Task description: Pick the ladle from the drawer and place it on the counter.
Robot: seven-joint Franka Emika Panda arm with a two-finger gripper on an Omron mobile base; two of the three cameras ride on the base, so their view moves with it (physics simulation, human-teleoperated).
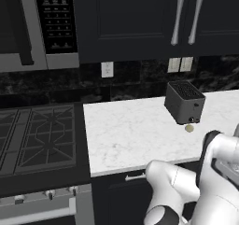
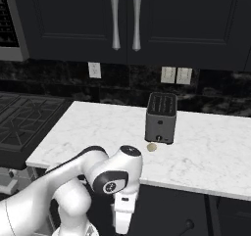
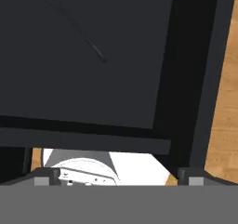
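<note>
gripper (image 3: 119, 180) wide open, holding nothing, above the open drawer (image 3: 83, 56) | ladle (image 3: 76, 25) a thin dark rod upper left, hand view | risk imo: so skinny the fingers could close beside it

Seen from the right base view: toaster (image 2: 161, 117) standing on the tabletop (image 2: 206, 154), toward its back, at 12 o'clock of the slab's middle. Small round object (image 2: 152, 147) lying just beside the toaster's front, at 7 o'clock of it. Stovetop (image 2: 22, 120) adjoining the tabletop at 9 o'clock. Wall cabinets (image 2: 147, 22) hanging above, outlets (image 2: 175, 75) on the wall behind the toaster. In the hand view, ladle (image 3: 76, 29) lying in the drawer (image 3: 186, 79), toward 11 o'clock.
</note>
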